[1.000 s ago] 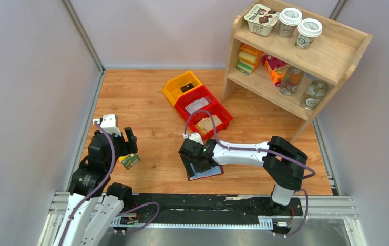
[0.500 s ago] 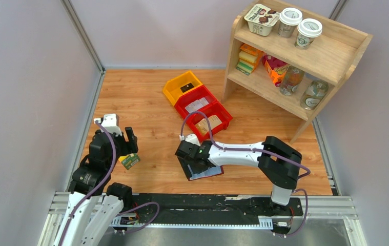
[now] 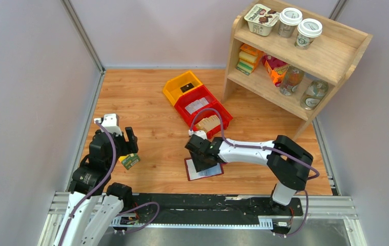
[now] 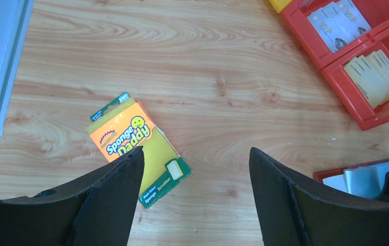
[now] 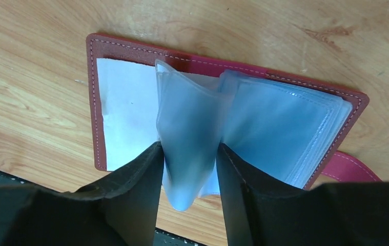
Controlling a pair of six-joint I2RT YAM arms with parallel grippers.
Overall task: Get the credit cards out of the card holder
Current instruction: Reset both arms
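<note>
The maroon card holder lies open on the wooden floor near the front, with pale blue pockets fanned up. My right gripper is above it, and its jaws are partly open around one raised blue pocket, which bulges between them. No card shows in the holder. Several tan credit cards lie in the nearest red bin. My left gripper is open and empty, over a sponge box at the left. The holder's edge shows at its right.
A green-and-yellow sponge box lies under my left gripper. Red and yellow bins stand mid-floor, one with white cards. A wooden shelf with food items stands at the back right.
My right gripper has shifted right and slightly away, uncovering more of the open card holder. The left arm has not moved.
</note>
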